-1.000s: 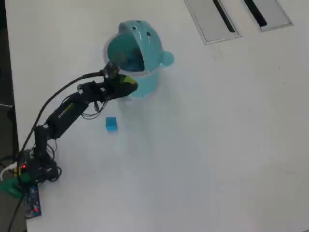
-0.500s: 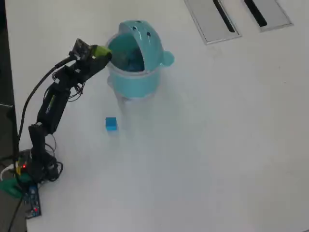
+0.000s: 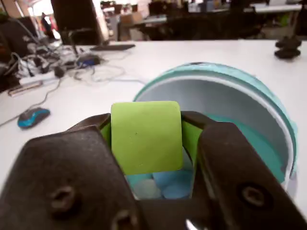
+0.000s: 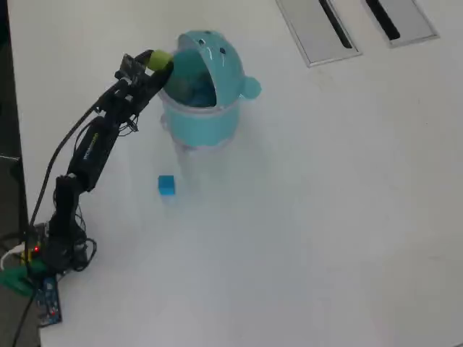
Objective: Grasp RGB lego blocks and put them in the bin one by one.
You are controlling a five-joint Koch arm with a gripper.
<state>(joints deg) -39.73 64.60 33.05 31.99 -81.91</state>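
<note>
The gripper (image 3: 146, 143) pinches the yellow-green block (image 3: 145, 136) between its two black jaws. In the overhead view the gripper (image 4: 155, 63) sits at the left rim of the teal bin (image 4: 206, 123), with the yellow-green block (image 4: 160, 58) right at the open mouth. The bin's domed lid (image 4: 217, 61) is tipped back and shows two dark dots. The blue block (image 4: 167, 185) lies on the white table (image 4: 325, 217), below the bin and apart from it.
</note>
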